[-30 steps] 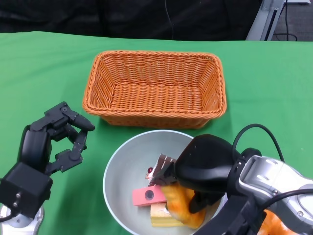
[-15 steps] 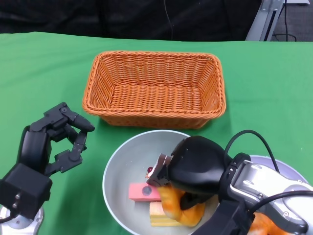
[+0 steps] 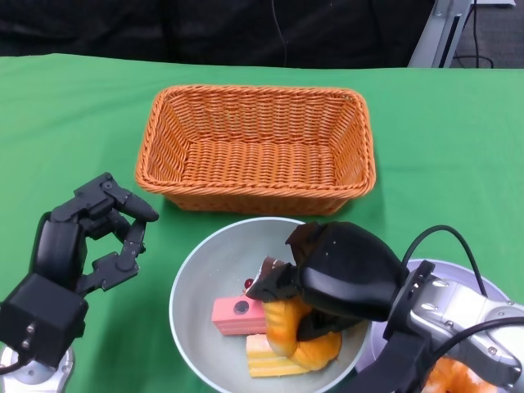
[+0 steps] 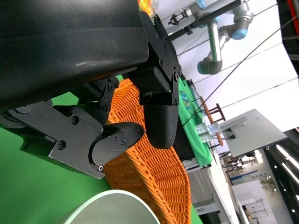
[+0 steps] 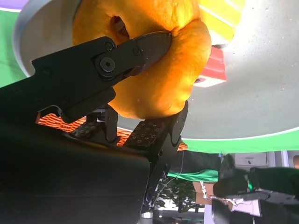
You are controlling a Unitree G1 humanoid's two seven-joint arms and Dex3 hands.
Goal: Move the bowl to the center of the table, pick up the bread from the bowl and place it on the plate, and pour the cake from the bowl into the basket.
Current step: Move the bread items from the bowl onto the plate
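Head view, going left to right: left hand (image 3: 86,237) hovers just off the bowl (image 3: 201,270) with fingers loosely curled around nothing, probably parked out of the way. Bowl's sitting mid-bench right in front of the basket (image 3: 260,147), so I'd say that part's done. Pink cake (image 3: 237,315) lies inside it. Right hand (image 3: 327,282) is clamped on the bread (image 3: 307,344), which sits low over the bowl, thumb lying beside the hole in the wrist view. Plate (image 3: 471,282) pokes out beside it, partly hidden by the arm.
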